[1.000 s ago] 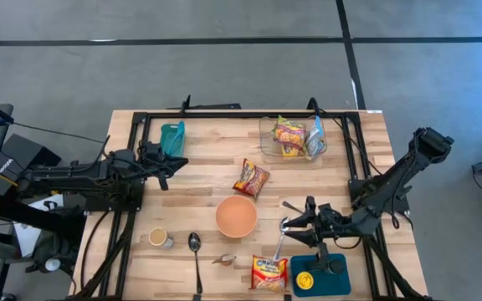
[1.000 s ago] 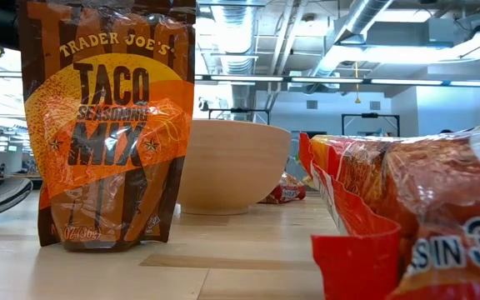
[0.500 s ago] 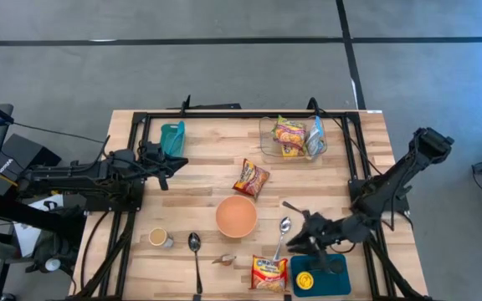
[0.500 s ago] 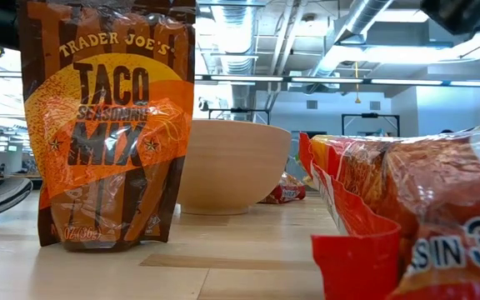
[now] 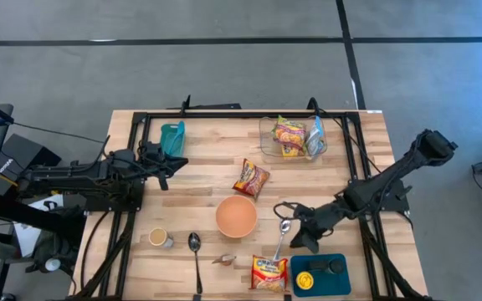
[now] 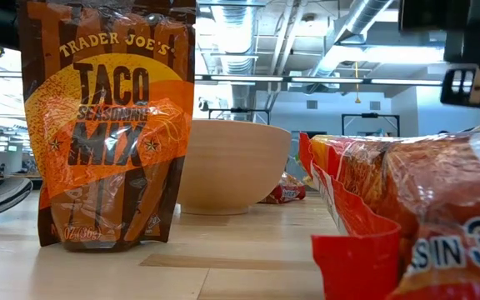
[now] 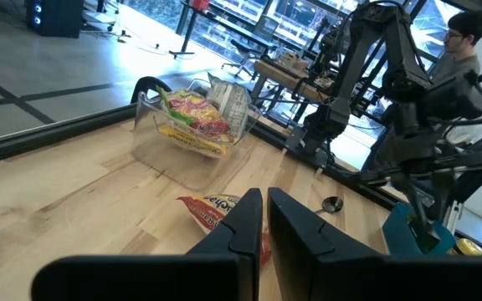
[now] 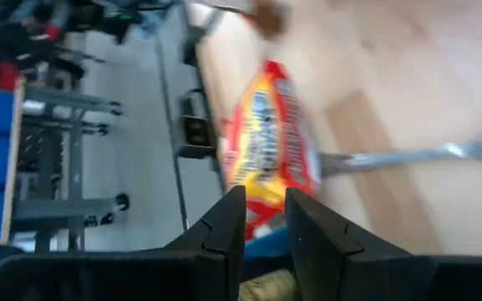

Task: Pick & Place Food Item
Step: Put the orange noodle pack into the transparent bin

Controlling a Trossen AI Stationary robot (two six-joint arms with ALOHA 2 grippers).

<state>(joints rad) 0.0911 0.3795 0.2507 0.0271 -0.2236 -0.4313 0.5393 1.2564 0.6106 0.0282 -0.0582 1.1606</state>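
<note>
One claw, the right claw (image 5: 295,238), is hovering narrowly parted and empty near the tabletop's front edge, approaching the noodle packet (image 5: 269,272); next comes descending and gripping.

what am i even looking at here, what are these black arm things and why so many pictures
These are two robot arms bolted to a wooden table, each ending in a two-finger end effector. One camera looks straight down, one sits at table height, and one rides on each wrist.

The left end effector waits near a teal basket, fingers shut, holding nothing. The right end effector is over a spoon, fingers nearly together, nothing visibly gripped.

Also there: a tan bowl, a clear bin with snack packets, a loose red packet, a noodle packet, a second spoon and a teal tray.
</note>
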